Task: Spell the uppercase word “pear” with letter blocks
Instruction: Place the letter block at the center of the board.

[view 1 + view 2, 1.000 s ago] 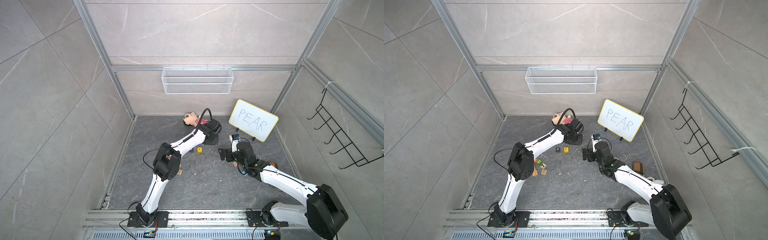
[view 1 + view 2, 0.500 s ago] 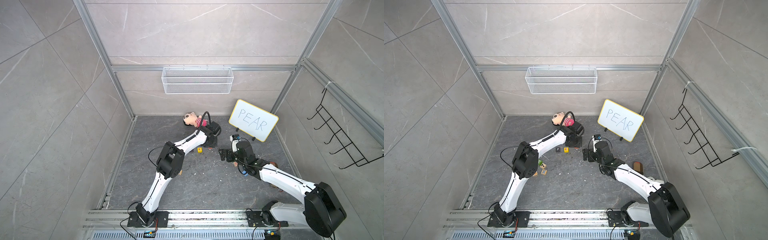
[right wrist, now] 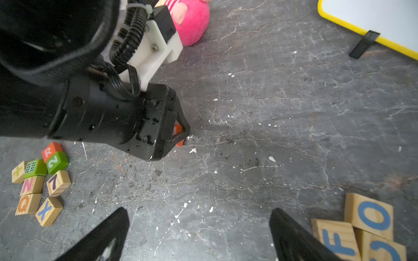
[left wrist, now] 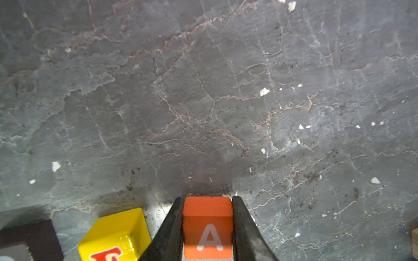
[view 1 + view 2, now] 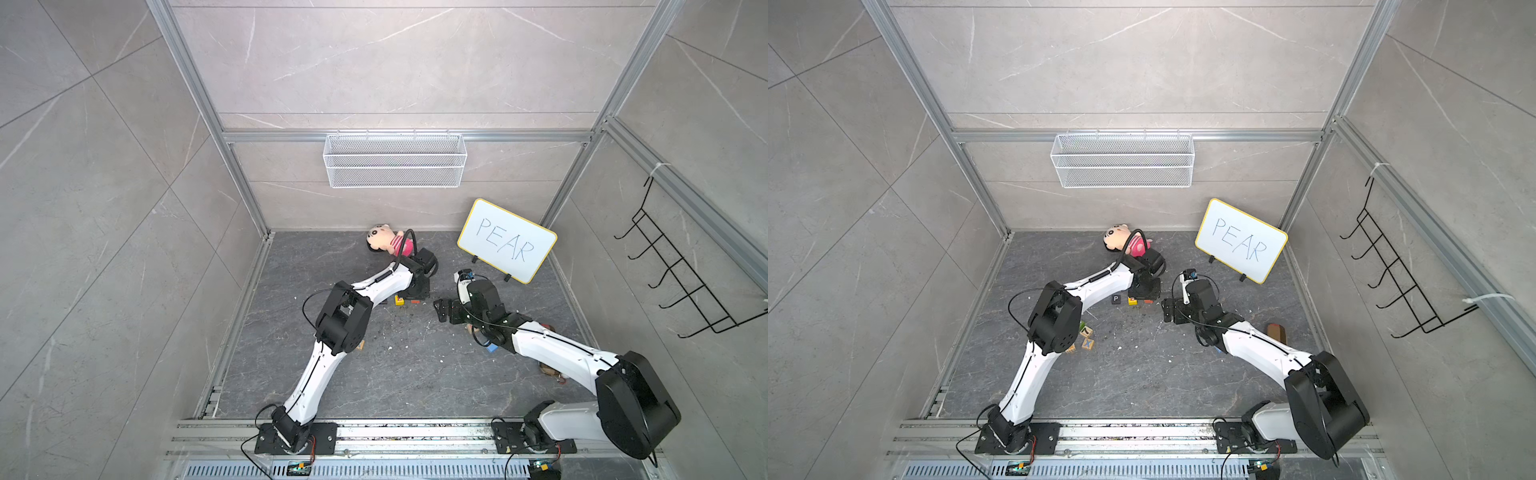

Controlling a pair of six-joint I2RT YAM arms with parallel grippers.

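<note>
Your L gripper [image 4: 207, 198] was clamped on the A block [image 4: 207, 228], w/ both fingers [image 4: 172, 230] flat against its sides and the white A facing the wrist cam. The block sat low at the floor [image 4: 203, 101] (couldn't tell if it was resting on it or just off it). Just beside it, w/ one finger between them, was the E block [image 4: 115, 235], yellow and turned a bit askew. Past that was the P block [image 4: 29, 239], black and mostly cut off by the frame edge. In a top view P [image 5: 1116, 298] and E [image 5: 1132, 301] lay in a row on the floor, apart from each other, w/ the gripper at the row's end nearer the whiteboard [image 5: 1241, 241], which read PEAR.

Your R gripper [image 3: 199, 211] was spread wide, nothing between the jaws, hovering over bare floor and pointed toward the L gripper. Wood cubes [image 3: 368, 214] w/ blue letters lay near one of its fingers.

The R block [image 3: 51, 151] was well apart from the row, in a cluster beside the L arm's elbow. It touched a green cube [image 3: 56, 161], w/ more wood cubes [image 3: 34, 192] packed around. A doll [image 5: 1121, 241] lay by the back wall, behind the L wrist.
</note>
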